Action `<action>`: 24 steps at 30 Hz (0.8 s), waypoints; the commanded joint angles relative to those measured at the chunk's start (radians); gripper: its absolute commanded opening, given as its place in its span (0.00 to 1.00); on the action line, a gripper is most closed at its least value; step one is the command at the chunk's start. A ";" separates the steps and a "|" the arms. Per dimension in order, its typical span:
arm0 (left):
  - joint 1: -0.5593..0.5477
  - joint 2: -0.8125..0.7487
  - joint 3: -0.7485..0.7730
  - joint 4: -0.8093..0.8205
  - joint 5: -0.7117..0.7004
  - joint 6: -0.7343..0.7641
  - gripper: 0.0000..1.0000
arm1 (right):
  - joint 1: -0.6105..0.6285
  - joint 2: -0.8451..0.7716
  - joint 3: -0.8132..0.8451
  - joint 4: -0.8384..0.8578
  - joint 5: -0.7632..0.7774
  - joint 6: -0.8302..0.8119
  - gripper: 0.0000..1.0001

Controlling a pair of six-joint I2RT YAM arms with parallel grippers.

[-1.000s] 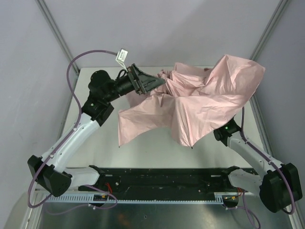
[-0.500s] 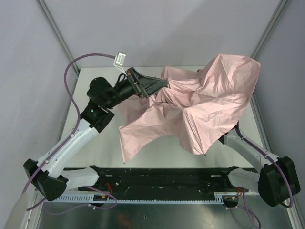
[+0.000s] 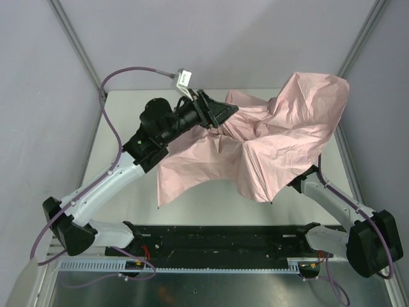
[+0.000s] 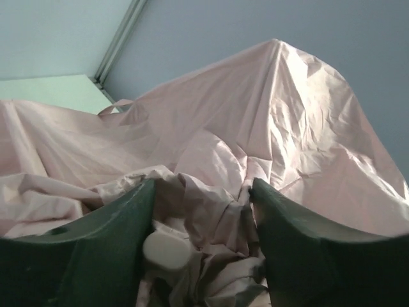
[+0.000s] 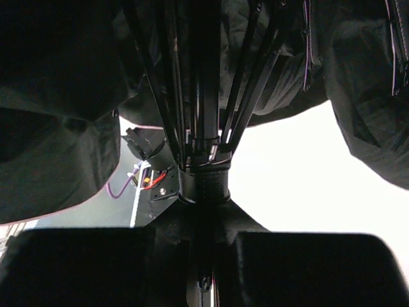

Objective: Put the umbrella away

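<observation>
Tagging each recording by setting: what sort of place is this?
Probably a lab robot cell, not a home: a white table enclosed by plain grey panels on metal posts, with a black mounting rail.

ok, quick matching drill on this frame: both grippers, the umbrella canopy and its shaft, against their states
Things:
1. left gripper
2. right gripper
3. umbrella canopy
4. umbrella shaft

States:
A. black and thin
B. pink, crumpled, half collapsed
C. fingers apart, bunched fabric between them
D. clamped on the shaft, hidden under the fabric in the top view

Pairs: 1-C, 2-D, 3-B, 4-A
</observation>
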 commanded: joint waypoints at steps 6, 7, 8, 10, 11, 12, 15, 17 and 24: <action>0.018 0.056 0.083 -0.056 -0.013 0.055 0.02 | 0.017 -0.052 0.082 -0.012 0.064 -0.037 0.01; 0.029 0.045 0.077 -0.055 -0.021 0.049 0.01 | 0.016 -0.056 0.082 -0.047 0.089 -0.047 0.09; 0.042 0.031 0.069 -0.055 -0.027 0.035 0.00 | 0.017 -0.064 0.082 -0.096 0.122 -0.058 0.24; 0.069 0.004 0.050 -0.044 -0.024 0.002 0.00 | 0.020 -0.081 0.083 -0.200 0.208 -0.084 0.48; 0.081 -0.006 0.044 -0.039 -0.019 -0.013 0.00 | 0.021 -0.088 0.081 -0.250 0.244 -0.096 0.54; 0.095 -0.014 0.038 -0.037 -0.013 -0.031 0.00 | 0.021 -0.098 0.076 -0.290 0.270 -0.107 0.58; 0.132 -0.031 0.026 -0.035 0.024 -0.083 0.00 | 0.022 -0.125 0.055 -0.387 0.324 -0.134 0.62; 0.155 -0.037 0.020 -0.035 0.049 -0.116 0.00 | 0.023 -0.140 0.041 -0.414 0.333 -0.140 0.63; 0.173 -0.057 -0.018 -0.037 0.023 -0.164 0.00 | 0.157 -0.155 0.005 -0.297 0.479 -0.082 0.62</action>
